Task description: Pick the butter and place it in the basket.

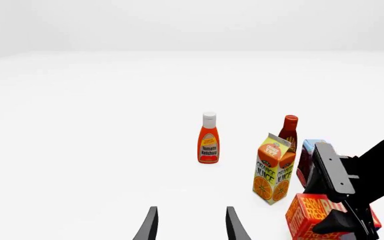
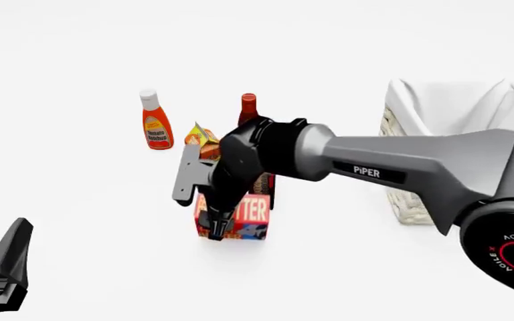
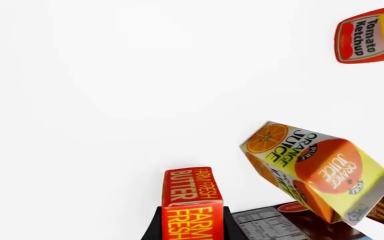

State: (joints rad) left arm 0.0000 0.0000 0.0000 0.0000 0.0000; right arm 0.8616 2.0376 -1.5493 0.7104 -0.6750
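The butter (image 2: pixel 248 215), a small red-orange cardboard carton, is standing on the white tabletop (image 2: pixel 78 200) in front of the orange juice carton (image 2: pixel 200 138), its long axis running away from the right tool (image 2: pixel 212 224), whose black fingers are sitting against both its sides, pinching it. The woven wicker basket (image 2: pixel 409 194) with its white cloth lining is waiting well off to the right, its inside hidden. The left tool (image 1: pixel 189 226) is hovering with fingers spread apart, holding nothing.
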